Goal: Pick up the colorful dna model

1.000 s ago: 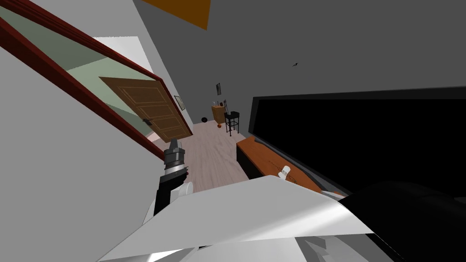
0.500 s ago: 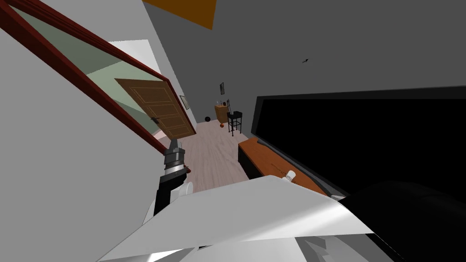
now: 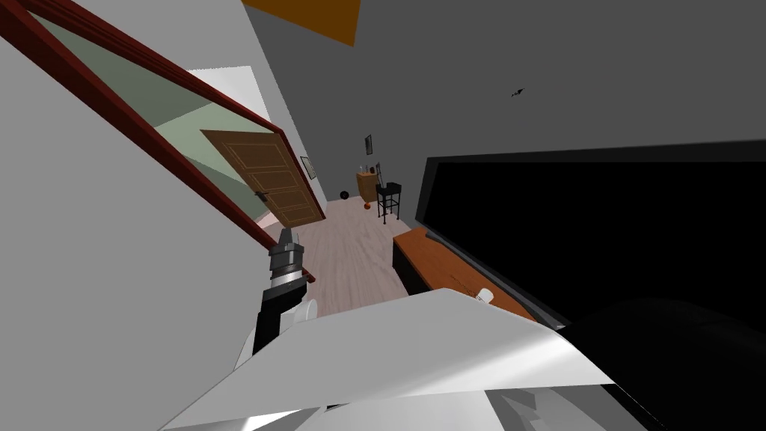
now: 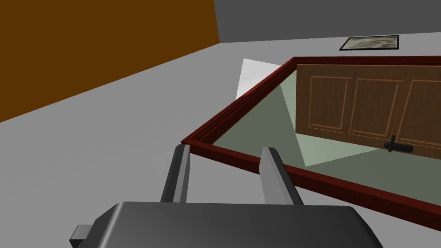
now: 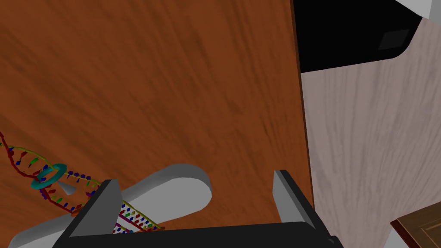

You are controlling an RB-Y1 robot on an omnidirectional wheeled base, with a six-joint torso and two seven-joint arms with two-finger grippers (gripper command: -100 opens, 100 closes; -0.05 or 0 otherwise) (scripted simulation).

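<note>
The DNA model (image 5: pixel 51 174) lies on a brown wooden top (image 5: pixel 172 86): a thin twisted ladder of red, green and blue rungs with a teal ring. A light grey rounded piece (image 5: pixel 172 189) lies beside it. My right gripper (image 5: pixel 196 177) hovers open over that top. The model's strand runs under one finger (image 5: pixel 97 206), and the grey piece sits between the fingers. In the head view the brown bench (image 3: pixel 434 262) is right of centre, with a small white piece (image 3: pixel 485 296) at its near end. My left gripper (image 4: pixel 224 148) is open and empty, raised by the door frame (image 3: pixel 286 238).
A dark red door frame (image 3: pixel 187 153) with an open brown door (image 3: pixel 269 179) is on my left. Pale wood floor (image 3: pixel 351 254) runs to a far wall with a black stool (image 3: pixel 387 198) and a small cabinet (image 3: pixel 366 183). A black area (image 3: pixel 598 232) lies behind the bench.
My view has shifted: door, stool and bench have drifted right in the head view, and the white piece on the bench now sits closer to my chest. The left arm has kept its pose.
</note>
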